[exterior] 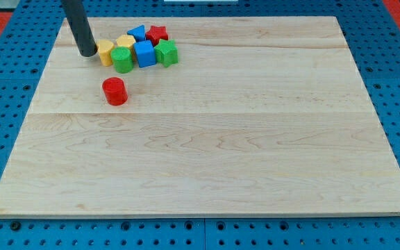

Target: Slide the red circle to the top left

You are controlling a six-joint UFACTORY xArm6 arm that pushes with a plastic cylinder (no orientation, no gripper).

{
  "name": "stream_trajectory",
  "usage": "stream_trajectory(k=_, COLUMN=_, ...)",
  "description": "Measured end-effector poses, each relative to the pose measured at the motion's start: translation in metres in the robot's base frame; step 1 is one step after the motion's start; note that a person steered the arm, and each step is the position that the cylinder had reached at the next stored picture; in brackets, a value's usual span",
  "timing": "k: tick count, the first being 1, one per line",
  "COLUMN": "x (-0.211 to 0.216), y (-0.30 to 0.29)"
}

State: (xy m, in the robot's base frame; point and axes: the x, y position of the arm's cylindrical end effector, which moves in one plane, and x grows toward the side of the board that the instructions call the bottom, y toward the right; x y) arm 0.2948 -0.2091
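The red circle (115, 91) is a short red cylinder standing alone on the wooden board (207, 153), in the upper left part of the view. My tip (87, 52) rests on the board up and to the left of it, apart from it, and right beside a yellow block (105, 52) at the left end of a cluster.
The cluster near the view's top left holds a second yellow block (125, 42), a green cylinder (123, 60), a blue cube (144, 53), a green block (167, 53), a blue block (137, 32) and a red star (157, 33). Blue pegboard surrounds the board.
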Motion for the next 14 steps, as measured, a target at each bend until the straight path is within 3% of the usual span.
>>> stream_trajectory(k=3, x=-0.002, y=0.003)
stream_trajectory(k=6, x=0.116, y=-0.036)
stream_trajectory(k=8, x=0.161, y=0.003)
stream_trajectory(k=10, x=0.163, y=0.065)
stream_trajectory(k=11, x=0.144, y=0.082)
stream_trajectory(k=14, x=0.106, y=0.034)
